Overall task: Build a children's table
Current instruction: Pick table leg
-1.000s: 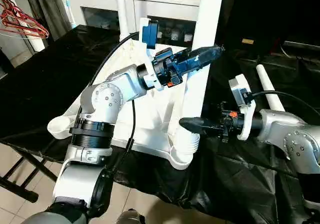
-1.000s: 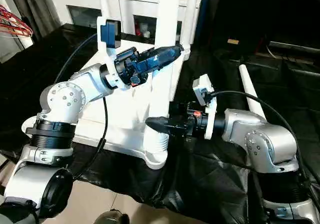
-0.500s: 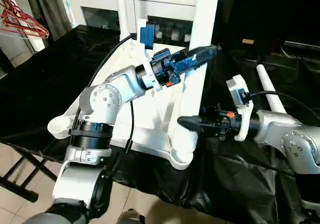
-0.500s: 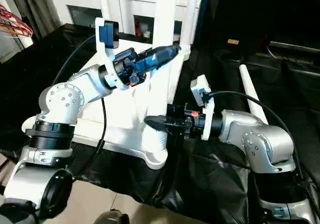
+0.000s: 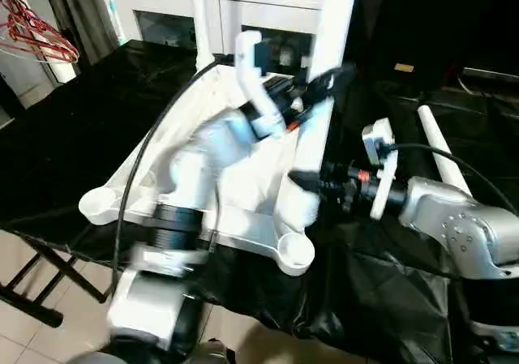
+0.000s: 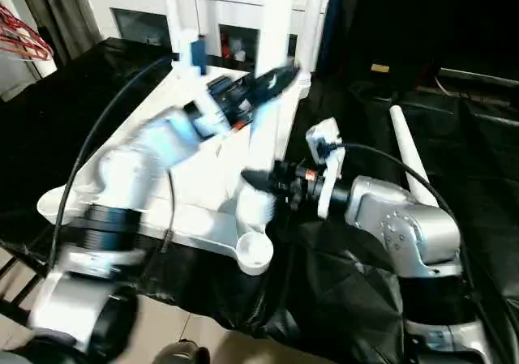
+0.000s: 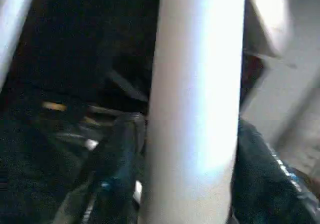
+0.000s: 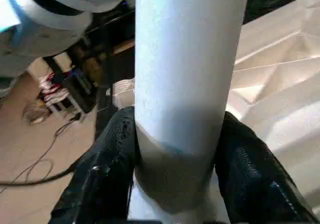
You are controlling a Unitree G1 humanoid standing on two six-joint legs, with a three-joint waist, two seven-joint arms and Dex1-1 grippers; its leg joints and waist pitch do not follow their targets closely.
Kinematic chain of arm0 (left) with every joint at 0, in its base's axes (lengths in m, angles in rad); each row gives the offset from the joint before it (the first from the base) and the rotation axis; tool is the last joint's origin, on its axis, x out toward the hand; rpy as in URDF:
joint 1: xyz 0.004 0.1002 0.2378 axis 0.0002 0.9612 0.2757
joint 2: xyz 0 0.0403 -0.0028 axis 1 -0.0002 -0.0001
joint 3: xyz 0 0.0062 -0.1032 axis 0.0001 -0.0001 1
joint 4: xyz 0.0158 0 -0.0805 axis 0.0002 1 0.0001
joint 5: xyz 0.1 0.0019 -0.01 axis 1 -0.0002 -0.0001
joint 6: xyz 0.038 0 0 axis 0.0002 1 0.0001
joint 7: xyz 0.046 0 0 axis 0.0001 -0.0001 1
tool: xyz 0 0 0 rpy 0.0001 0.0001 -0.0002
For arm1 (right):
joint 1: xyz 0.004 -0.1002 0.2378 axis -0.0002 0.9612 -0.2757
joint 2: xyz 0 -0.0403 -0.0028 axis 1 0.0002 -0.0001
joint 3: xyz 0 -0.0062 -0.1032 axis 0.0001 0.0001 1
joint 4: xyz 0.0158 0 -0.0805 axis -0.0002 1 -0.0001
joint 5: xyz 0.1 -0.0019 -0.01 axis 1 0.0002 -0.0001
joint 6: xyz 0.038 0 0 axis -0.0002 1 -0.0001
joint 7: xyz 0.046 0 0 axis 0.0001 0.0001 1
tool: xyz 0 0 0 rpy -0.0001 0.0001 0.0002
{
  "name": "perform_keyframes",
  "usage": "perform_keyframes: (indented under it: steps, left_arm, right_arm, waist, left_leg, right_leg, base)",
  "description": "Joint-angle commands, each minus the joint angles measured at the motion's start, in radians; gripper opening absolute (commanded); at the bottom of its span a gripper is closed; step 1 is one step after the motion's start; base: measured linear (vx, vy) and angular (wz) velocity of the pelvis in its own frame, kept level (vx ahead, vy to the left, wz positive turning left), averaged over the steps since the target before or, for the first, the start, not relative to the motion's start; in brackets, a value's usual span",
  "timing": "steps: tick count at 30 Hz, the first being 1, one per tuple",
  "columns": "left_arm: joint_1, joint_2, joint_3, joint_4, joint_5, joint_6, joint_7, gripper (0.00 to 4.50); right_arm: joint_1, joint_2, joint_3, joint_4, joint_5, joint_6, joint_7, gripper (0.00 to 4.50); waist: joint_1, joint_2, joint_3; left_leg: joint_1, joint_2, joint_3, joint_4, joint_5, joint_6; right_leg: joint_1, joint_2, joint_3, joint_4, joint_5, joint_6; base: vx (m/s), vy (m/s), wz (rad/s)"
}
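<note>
Leg (image 5: 320, 113), white tapered tube, is held by both grippers with its lower end just beside the near corner socket (image 5: 295, 250) of the tabletop (image 5: 154, 177), which lies ribbed side up on the black-draped stand.

Left gripper (image 5: 318, 84): closed about the leg high above that socket, fingers (image 7: 117, 159) seen on either side of the tube in the wrist view.

Right gripper (image 5: 312, 183): closed about the leg low down, just above the socket, fingers (image 8: 110, 169) pressed to both flanks.

Spare leg (image 5: 438, 149): laid on the black cloth, well apart from the socket.

Handling note: the tube is best kept upright by the upper grip while the foot is steered by the lower one over the socket mouth; downward pressure is judged wise only once the end is centred, as a tilted entry may jam or tip the top.

Change from earlier frame: the leg's foot, then standing in the socket, is now seen out of it and alongside; the socket shows empty. The left arm is blurred in motion. The right gripper's fingers are closed in further.
</note>
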Motion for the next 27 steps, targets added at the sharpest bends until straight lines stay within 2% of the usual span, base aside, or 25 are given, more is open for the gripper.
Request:
perform_keyframes:
  steps: [1, 6, 12, 14, 16, 18, 21, 23, 27]
  left_arm:
    - [0.000, -0.002, 0.009, -0.020, 0.020, -0.010, 0.037, 2.27]
    - [0.017, -0.015, 0.006, -0.034, 0.008, 0.012, 0.037, 1.87]
    - [0.012, -0.016, 0.013, -0.032, -0.016, 0.011, 0.031, 1.81]
    - [0.009, -0.009, 0.009, -0.032, -0.019, 0.014, 0.013, 1.81]
    - [0.007, 0.002, 0.001, -0.035, -0.020, 0.022, -0.015, 1.81]
    - [0.005, 0.013, -0.008, -0.037, -0.024, 0.032, -0.044, 1.80]
    - [0.007, 0.031, -0.025, -0.048, -0.040, 0.051, -0.098, 1.79]
    - [0.009, 0.040, -0.038, -0.056, -0.053, 0.066, -0.128, 1.79]
    - [0.010, 0.047, -0.049, -0.065, -0.066, 0.080, -0.158, 1.79]
  right_arm:
    - [-0.023, 0.004, -0.010, -0.020, 0.004, -0.030, -0.002, 1.88]
    - [-0.029, 0.012, -0.012, -0.013, -0.003, -0.037, -0.013, 1.88]
    - [-0.034, 0.013, -0.016, -0.011, -0.006, -0.055, -0.019, 1.88]
    - [-0.036, 0.015, -0.022, -0.008, 0.003, -0.057, -0.015, 2.58]
    - [-0.038, 0.010, -0.028, -0.007, 0.017, -0.048, -0.002, 2.58]
    - [-0.040, -0.002, -0.026, -0.011, 0.023, -0.040, 0.014, 2.88]
    - [-0.046, -0.020, -0.020, -0.005, 0.023, -0.029, 0.033, 3.05]
    - [-0.052, -0.032, -0.017, 0.007, 0.028, -0.020, 0.053, 3.05]
    - [-0.057, -0.060, 0.002, 0.025, 0.033, -0.003, 0.099, 3.05]
  waist:
    - [0.000, -0.021, -0.085]
    - [-0.002, -0.018, -0.083]
    - [0.000, -0.016, -0.084]
    - [-0.001, -0.016, -0.083]
    - [-0.001, -0.018, -0.083]
    - [-0.001, -0.018, -0.083]
    - [0.000, -0.016, -0.083]
    - [0.000, -0.019, -0.083]
    - [0.000, -0.018, -0.084]
  left_leg:
    - [0.014, 0.046, -0.019, -0.060, -0.138, 0.015]
    - [0.016, 0.045, -0.018, -0.060, -0.150, 0.023]
    - [0.017, 0.047, -0.019, -0.061, -0.161, 0.019]
    - [0.017, 0.047, -0.019, -0.061, -0.164, 0.017]
    - [0.016, 0.046, -0.018, -0.061, -0.161, 0.019]
    - [0.017, 0.046, -0.018, -0.060, -0.162, 0.021]
    - [0.018, 0.047, -0.018, -0.061, -0.160, 0.019]
    - [0.016, 0.046, -0.017, -0.060, -0.154, 0.021]
    - [0.016, 0.046, -0.017, -0.058, -0.147, 0.029]
  right_leg:
    - [0.056, -0.075, 0.042, -0.070, -0.194, -0.145]
    - [0.052, -0.073, 0.041, -0.075, -0.215, -0.151]
    - [0.051, -0.073, 0.042, -0.073, -0.206, -0.157]
    - [0.051, -0.073, 0.041, -0.073, -0.208, -0.156]
    - [0.051, -0.074, 0.041, -0.073, -0.209, -0.153]
    - [0.050, -0.074, 0.042, -0.073, -0.217, -0.153]
    - [0.049, -0.073, 0.042, -0.073, -0.218, -0.153]
    - [0.052, -0.074, 0.043, -0.071, -0.204, -0.161]
    - [0.053, -0.074, 0.042, -0.069, -0.192, -0.172]
  base:
    - [0.000, 0.000, 0.00]
    - [0.000, 0.000, 0.00]
    - [0.000, 0.000, 0.00]
    - [0.000, 0.000, 0.00]
    - [0.000, 0.000, 0.00]
    - [0.000, 0.000, 0.00]
    - [0.000, 0.000, 0.00]
    - [0.000, 0.000, 0.00]
    - [0.000, 0.000, 0.00]
